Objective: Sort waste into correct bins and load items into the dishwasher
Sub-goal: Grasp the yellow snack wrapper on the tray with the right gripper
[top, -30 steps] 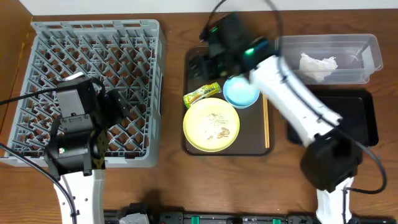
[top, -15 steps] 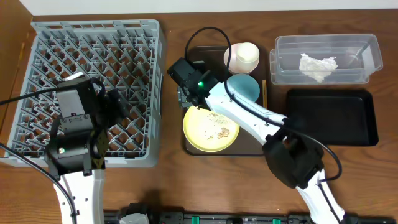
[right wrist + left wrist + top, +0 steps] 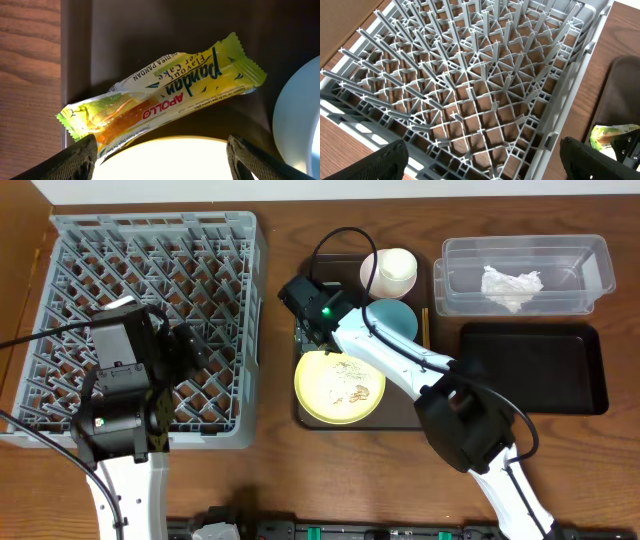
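Over the brown tray (image 3: 400,418) in the middle of the desk (image 3: 280,480), your right hand (image 3: 302,332) points down at the wrapper (image 3: 165,95), its fingers (image 3: 75,157) spread apart and clamped on nothing. From the right wrist view you see the wrapper lying flat and slanted on the tray, just beyond the fingertips. Its lower end sits close to the finger at the left of that view, though you cannot tell whether they touch. Just in front of the wrapper is the rim of the yellow plate (image 3: 340,385), which carries beige crumbs (image 3: 352,392). Behind the plate, toward the right of the tray, sits the blue bowl (image 3: 398,320), and behind that a pale cup (image 3: 390,270). The chopsticks (image 3: 424,330) lie along the tray's right edge, partly hidden by the arm. Off the tray to the right, the clear tub (image 3: 450,290) holds the white napkin (image 3: 510,285), and the black tray (image 3: 535,370) lies just in front of the tub. Your left hand (image 3: 200,345) hangs over the right part of the grey dish rack (image 3: 150,222), with its fingers wide apart and holding nothing. The rack's pegs fill the left wrist view, and the wrapper shows at its lower right corner.
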